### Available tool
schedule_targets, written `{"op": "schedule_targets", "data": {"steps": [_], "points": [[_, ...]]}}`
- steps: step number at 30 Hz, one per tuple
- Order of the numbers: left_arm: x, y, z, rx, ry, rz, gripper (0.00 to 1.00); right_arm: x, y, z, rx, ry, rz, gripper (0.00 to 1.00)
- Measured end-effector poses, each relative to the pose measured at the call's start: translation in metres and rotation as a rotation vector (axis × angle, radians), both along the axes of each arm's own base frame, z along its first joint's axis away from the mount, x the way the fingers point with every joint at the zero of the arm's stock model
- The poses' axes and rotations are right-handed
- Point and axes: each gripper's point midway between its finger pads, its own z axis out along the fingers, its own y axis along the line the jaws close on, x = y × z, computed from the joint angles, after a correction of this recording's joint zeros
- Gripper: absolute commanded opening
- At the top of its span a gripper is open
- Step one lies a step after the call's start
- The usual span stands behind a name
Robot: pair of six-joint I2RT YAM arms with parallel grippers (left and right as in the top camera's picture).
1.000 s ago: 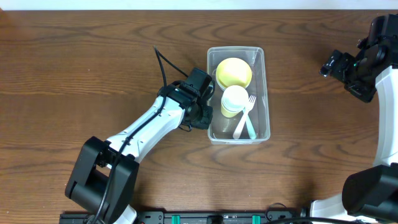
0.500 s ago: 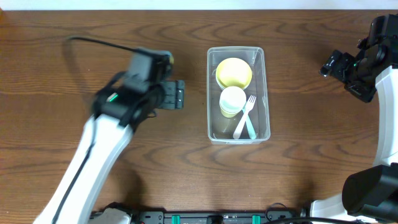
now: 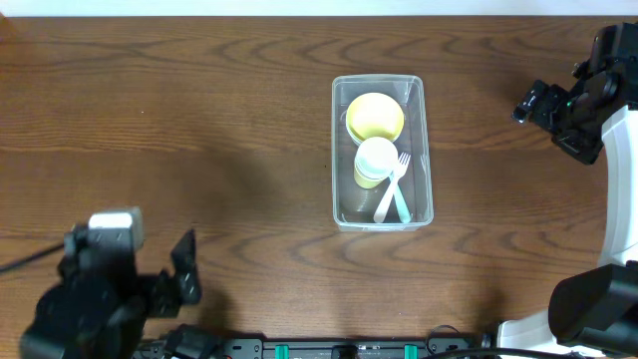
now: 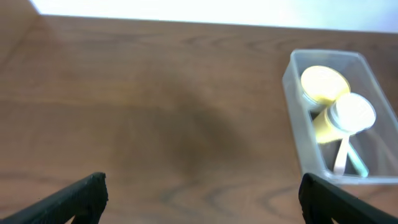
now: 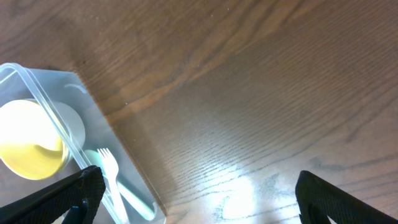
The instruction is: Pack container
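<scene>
When viewed from overhead, the left gripper (image 3: 187, 269) is located at the near left edge of the table (image 3: 199, 110), well apart from everything else, and holds nothing. Its wrist camera shows the two fingers (image 4: 84, 194) at opposite lower corners of the view, so the jaws stand wide apart. The container (image 3: 336, 189) sits upright, right of centre on the table, with its long side running away from the robot. Inside it, a yellow bowl (image 3: 375, 117) occupies the far half, opening upward. A yellow cup with a white top (image 3: 376, 160) sits on the near side of the bowl, close against its rim. A white fork (image 3: 389, 191) lies just right of the cup with its tines toward the far end. A pale green utensil (image 3: 402, 207) lies beside the fork in the near right corner; its type cannot be determined. The right gripper (image 3: 536, 102) is positioned at the far right edge of the table, well apart from the container, and holds nothing. Its wrist camera shows both fingers (image 5: 74, 196) at the lower corners of the view, so the jaws stand wide apart, with one end of the container visible at lower left.
</scene>
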Motion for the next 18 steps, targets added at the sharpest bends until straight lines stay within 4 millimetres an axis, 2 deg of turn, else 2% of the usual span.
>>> {"op": "schedule_targets", "data": {"steps": [4,8,12,18], "points": [[-0.022,0.010,-0.006,0.012,0.002,0.007,0.98,0.000,0.000,0.000,0.000,0.000,0.000,0.99],[-0.025,0.014,-0.011,0.042,0.005,0.006,0.98,0.000,0.000,0.000,0.000,0.000,0.000,0.99],[-0.011,0.011,-0.027,0.084,0.026,0.001,0.98,0.000,0.000,0.000,0.000,0.000,0.000,0.99],[0.024,0.001,-0.044,0.097,-0.017,0.001,0.98,0.000,0.000,0.000,0.000,0.000,0.000,0.99]]}}
